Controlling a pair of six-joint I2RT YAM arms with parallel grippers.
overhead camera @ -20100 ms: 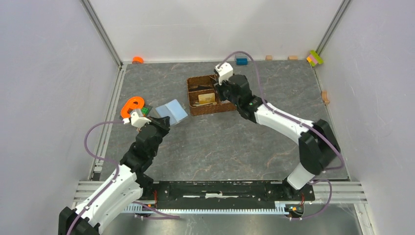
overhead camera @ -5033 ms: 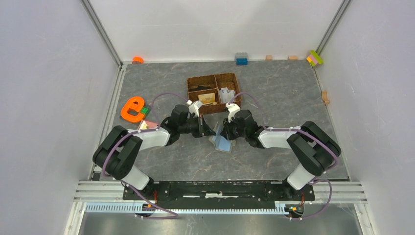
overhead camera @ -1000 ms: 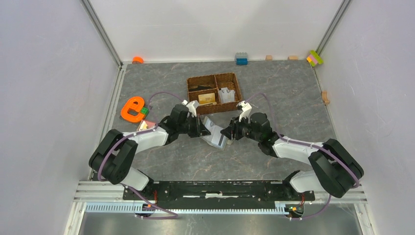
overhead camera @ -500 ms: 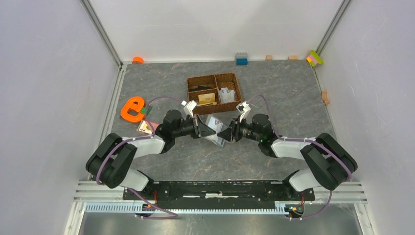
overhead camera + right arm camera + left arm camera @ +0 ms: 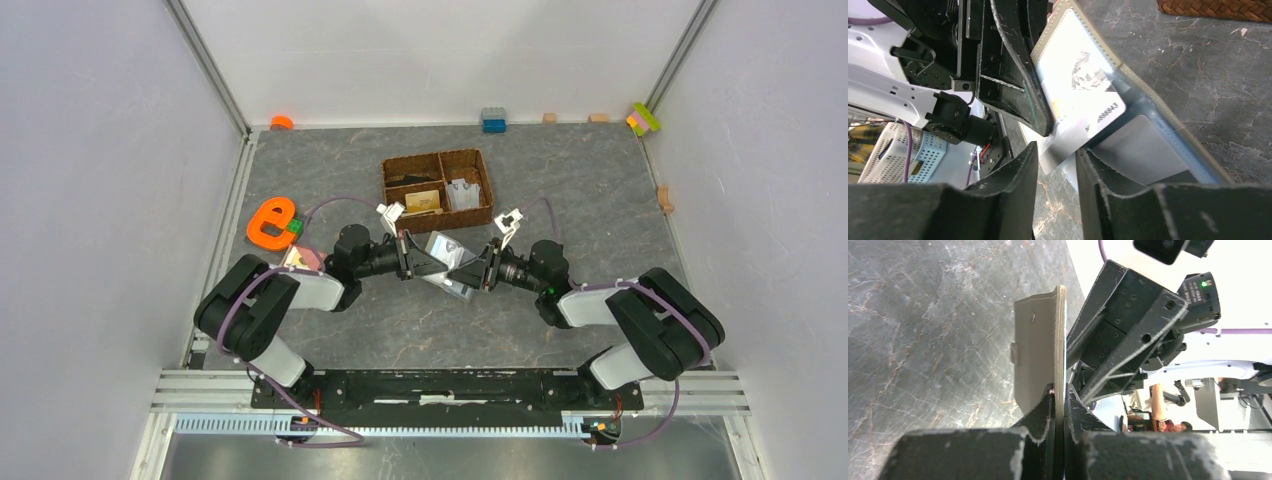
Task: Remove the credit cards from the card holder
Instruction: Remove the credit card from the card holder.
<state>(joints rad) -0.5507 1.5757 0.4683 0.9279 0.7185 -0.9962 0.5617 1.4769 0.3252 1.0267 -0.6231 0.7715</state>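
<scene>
Here, the left gripper [image 5: 1059,390] is clenched on one stiff grey flap of the card holder [image 5: 1035,355], held edgewise over the stone-patterned table [image 5: 923,340]. The right gripper [image 5: 1055,150] — jaws apart — straddles the corner of a glossy silver card [image 5: 1078,100]. It should close squarely, then draw straight out along the clear pocket.

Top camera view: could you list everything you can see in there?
card holder: one, grey, silvery inside, centre, held up
credit card: one, silvery, partly out of holder
basket: one, brown woven, far middle
tan card: one, in basket
letter-e shape: one, orange, left
green block: one, beside the e shape
orange piece: one, far left corner
blue block: one, far edge
tan blocks: three, far and right edges
colourful block stack: one, far right corner
left gripper: one, black, shut on holder's flap
right gripper: one, black, open around the card's corner
</scene>
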